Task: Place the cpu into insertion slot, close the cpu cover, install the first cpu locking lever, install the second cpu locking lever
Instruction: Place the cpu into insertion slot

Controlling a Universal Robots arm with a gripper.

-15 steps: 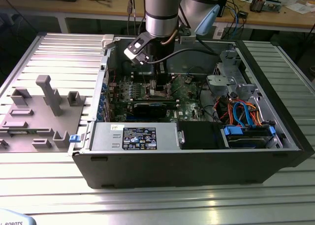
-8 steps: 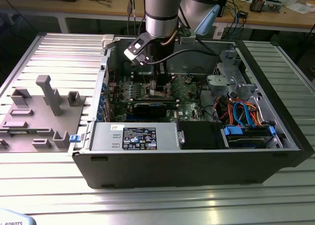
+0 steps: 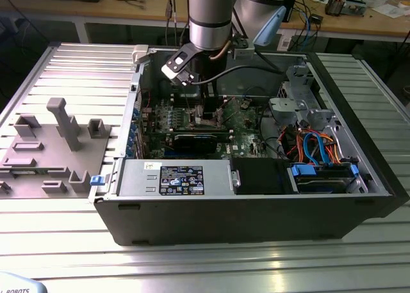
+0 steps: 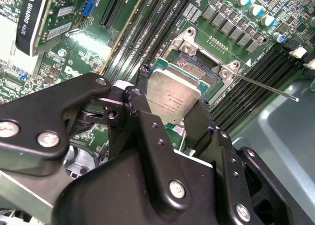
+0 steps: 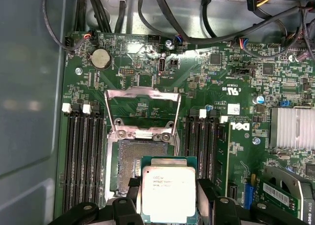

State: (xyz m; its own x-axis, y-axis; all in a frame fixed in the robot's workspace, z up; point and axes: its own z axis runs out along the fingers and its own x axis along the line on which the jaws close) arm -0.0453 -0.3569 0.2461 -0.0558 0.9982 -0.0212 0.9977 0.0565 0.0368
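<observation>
My gripper [image 5: 167, 188] is shut on the cpu [image 5: 167, 193], a flat square chip with a dull silver top, one black finger on each of two opposite edges. In the second wrist view the cpu [image 4: 173, 94] sits level between the fingers [image 4: 147, 121]. It hangs over one side of the open insertion slot [image 5: 142, 153], whose pin field shows beyond it. The cpu cover [image 5: 142, 91], a silvery frame, is swung up and open behind the slot. A thin locking lever [image 4: 266, 87] sticks out sideways. In the exterior view the gripper [image 3: 206, 110] reaches down into the computer case [image 3: 256, 203].
Black memory slots [image 5: 83, 156] flank the socket on both sides. A finned heatsink [image 5: 293, 129] and a graphics card [image 4: 34, 18] lie nearby. Cables [image 5: 197, 18] run along the case wall. A grey parts fixture [image 3: 57, 145] stands on the table at the exterior view's left.
</observation>
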